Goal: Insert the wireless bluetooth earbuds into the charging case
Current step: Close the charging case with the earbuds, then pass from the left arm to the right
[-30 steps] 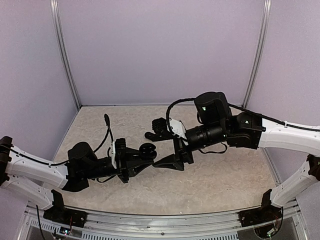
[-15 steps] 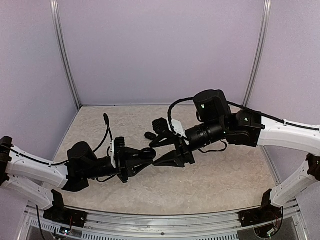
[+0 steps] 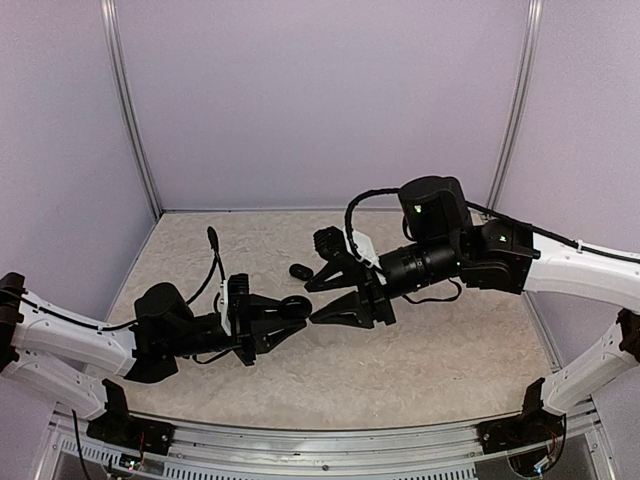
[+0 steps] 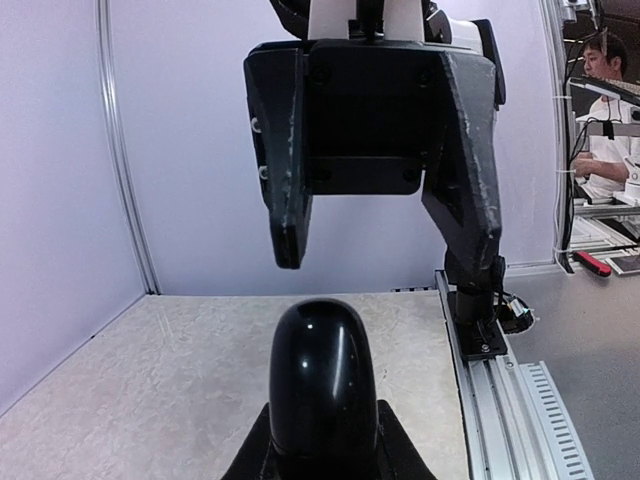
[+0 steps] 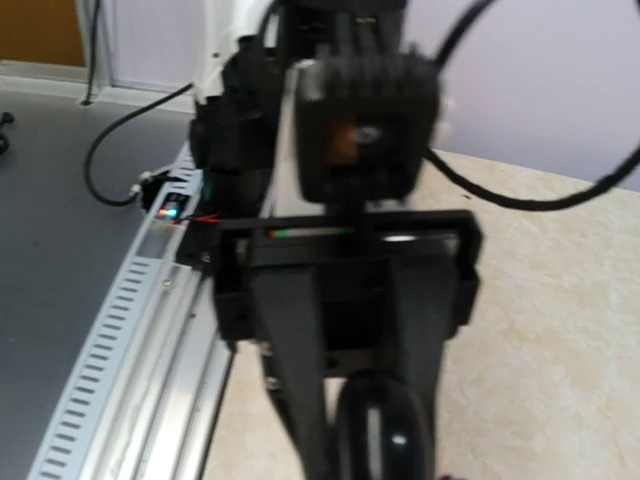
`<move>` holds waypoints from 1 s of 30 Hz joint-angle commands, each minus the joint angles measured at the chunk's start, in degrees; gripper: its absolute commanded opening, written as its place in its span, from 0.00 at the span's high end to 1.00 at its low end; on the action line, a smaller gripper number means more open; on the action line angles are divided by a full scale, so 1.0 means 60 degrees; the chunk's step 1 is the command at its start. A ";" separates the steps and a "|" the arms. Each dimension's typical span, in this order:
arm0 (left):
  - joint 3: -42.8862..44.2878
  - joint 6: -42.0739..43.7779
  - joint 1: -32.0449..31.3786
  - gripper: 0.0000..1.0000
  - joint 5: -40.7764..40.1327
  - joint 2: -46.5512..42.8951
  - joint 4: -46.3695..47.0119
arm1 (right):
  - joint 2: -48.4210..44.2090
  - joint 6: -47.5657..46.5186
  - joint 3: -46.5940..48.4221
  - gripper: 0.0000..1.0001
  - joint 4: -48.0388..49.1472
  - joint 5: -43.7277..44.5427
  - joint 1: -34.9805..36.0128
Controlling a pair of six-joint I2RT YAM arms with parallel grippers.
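Left gripper (image 3: 287,314) clamps the case (image 4: 322,385), long axis aimed at the right gripper (image 4: 385,255). That one gapes empty, just beyond the case.

Even, diffuse light filled the overhead view, and shadows on the tabletop (image 3: 420,370) were faint and soft. The left wrist view was sharp, with a bright streak of glare down the glossy charging case (image 4: 322,388). The right wrist view was blurred throughout, its outlines smeared.
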 commanded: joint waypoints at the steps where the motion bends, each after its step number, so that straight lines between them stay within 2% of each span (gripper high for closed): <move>1: 0.0133 0.0197 -0.0066 0.94 0.0098 -0.0099 0.0170 | -0.0022 0.0390 -0.0028 0.51 0.0273 0.0301 -0.0125; 5: 0.0204 0.0268 -0.0130 0.94 0.0116 -0.0070 0.0124 | 0.0235 0.0506 0.0029 0.56 0.0316 0.0520 -0.0127; 22: 0.0239 0.0350 -0.0231 0.94 -0.0019 -0.0053 0.0088 | 0.0863 0.0680 -0.0187 0.66 0.0624 0.0231 -0.0129; 26: 0.0226 0.0402 -0.0220 0.94 -0.0152 -0.0119 0.0032 | 0.0998 0.0652 -0.0231 0.73 0.0620 0.0172 -0.0159; 28: 0.0206 0.0339 -0.0209 0.91 -0.0241 -0.0142 0.0056 | 0.1009 0.0698 -0.0238 0.80 0.0651 0.0118 -0.0262; 30: 0.0150 0.0218 -0.0184 0.77 -0.0370 -0.0156 0.0138 | 0.0982 0.0810 -0.0307 0.84 0.0777 -0.0068 -0.0507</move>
